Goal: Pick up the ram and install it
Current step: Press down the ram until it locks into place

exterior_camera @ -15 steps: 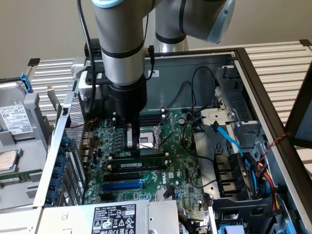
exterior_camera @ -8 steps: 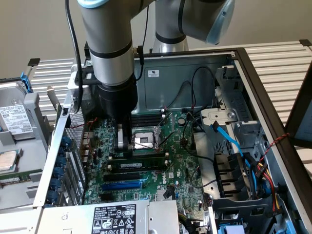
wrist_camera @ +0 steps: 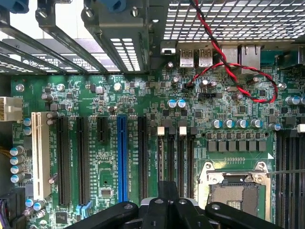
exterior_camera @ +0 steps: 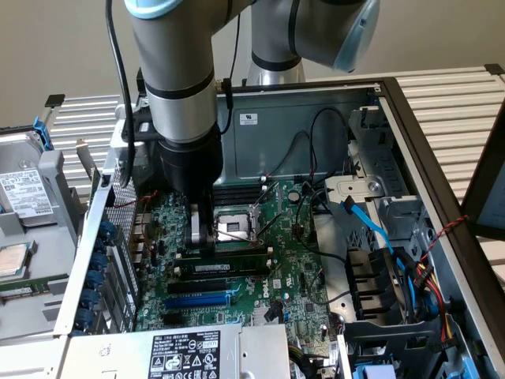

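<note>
Grey arm upright | gripper [exterior_camera: 202, 237] low over motherboard [exterior_camera: 292, 268] | finger state unclear

Open computer case [exterior_camera: 410, 150] lying on its side across a slatted white surface [exterior_camera: 454, 103], green motherboard [exterior_camera: 292, 260] facing up inside. Seated on the board: an empty silver-framed processor socket [exterior_camera: 237, 229] near the middle, long black memory slots [exterior_camera: 237, 193] beside it, and black and blue expansion slots [exterior_camera: 201, 298] toward the near edge. Blue cable [exterior_camera: 367, 225] and a bundle of coloured wires [exterior_camera: 422, 276] draped over the drive bay at the exterior view's right. Resting in a grey tray at the exterior view's left, beside the case: a hard drive [exterior_camera: 24, 193] in a blue-clipped bracket and a square silver-topped chip [exterior_camera: 12, 260].
</note>
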Available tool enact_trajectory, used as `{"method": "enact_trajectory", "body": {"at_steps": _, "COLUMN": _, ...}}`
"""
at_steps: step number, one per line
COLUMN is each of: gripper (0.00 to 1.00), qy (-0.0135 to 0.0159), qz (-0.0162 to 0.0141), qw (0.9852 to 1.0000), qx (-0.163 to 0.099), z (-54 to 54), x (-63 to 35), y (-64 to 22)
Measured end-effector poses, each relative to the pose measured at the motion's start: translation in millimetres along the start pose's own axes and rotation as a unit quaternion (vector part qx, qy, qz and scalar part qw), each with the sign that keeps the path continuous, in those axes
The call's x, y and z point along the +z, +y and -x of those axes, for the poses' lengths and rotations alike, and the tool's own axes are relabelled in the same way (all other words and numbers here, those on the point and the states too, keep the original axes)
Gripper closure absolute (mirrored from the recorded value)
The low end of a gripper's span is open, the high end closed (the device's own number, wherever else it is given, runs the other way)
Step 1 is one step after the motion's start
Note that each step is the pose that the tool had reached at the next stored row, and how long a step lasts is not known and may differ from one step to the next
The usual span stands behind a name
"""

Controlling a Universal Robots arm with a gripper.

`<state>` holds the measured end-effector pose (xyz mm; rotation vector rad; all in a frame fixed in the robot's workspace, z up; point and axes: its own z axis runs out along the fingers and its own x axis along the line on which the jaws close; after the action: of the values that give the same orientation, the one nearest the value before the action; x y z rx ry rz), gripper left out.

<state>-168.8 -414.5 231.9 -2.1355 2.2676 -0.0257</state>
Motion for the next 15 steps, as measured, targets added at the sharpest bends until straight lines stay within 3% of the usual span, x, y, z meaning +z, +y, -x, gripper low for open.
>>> {"method": "enact_trajectory", "body": {"at_steps": 12, "gripper": 0.9, "qy": 0.0003, "qz": -0.001, "qw": 1.0, "qx": 0.0, "z": -0.2, "x": 5.3, "y": 1.1}}
{"method": "enact_trajectory", "body": {"at_steps": 14, "gripper": 0.9, "qy": -0.0022, "qz": -0.0006, "qw": 1.0, "qx": 0.0, "z": 0.0, "x": -8.9, "y": 1.4}}
{"method": "enact_trajectory", "body": {"at_steps": 15, "gripper": 0.9, "qy": -0.0023, "qz": -0.0006, "qw": 1.0, "qx": 0.0, "z": 0.0, "x": -9.5, "y": 1.4}}
